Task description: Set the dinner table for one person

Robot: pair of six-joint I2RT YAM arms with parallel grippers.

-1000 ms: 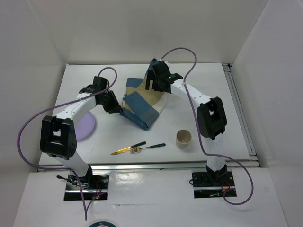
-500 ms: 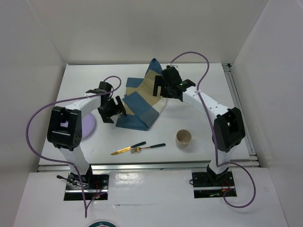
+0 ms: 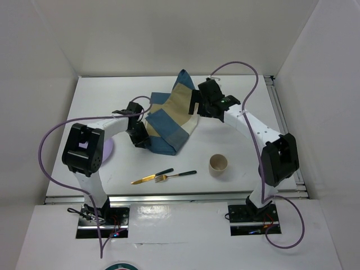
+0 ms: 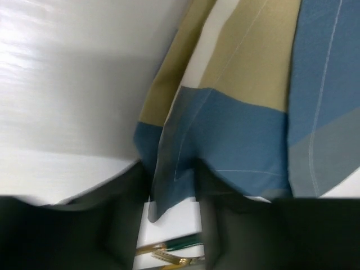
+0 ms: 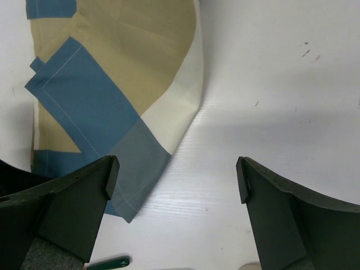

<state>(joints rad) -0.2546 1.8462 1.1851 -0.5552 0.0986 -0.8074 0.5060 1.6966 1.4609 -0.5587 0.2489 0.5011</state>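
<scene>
Top external view is showing the white bench [image 3: 101, 95] stretching out in front of both arm bases, carrying everything in sight. A blue-and-tan placemat [image 3: 169, 121] is lying rumpled and partly folded on it, toward the far middle. The left tool [image 3: 140, 136] is sitting at the cloth's near-left corner. In the left wrist view that blue corner is hanging between its two fingers [image 4: 126, 214], but the blur is making it impossible to tell whether they are clenched on it or released. The right tool [image 5: 177, 174] is hovering over the placemat's right edge, released, with nothing between its wide-spread fingers. A purple plate [image 3: 107, 151] is lying by the left arm, partly hidden. A gold knife [image 3: 152, 176] and a fork [image 3: 177, 175] are lying close together near the front edge, and a tan cup [image 3: 218, 164] is standing just to their right.
</scene>
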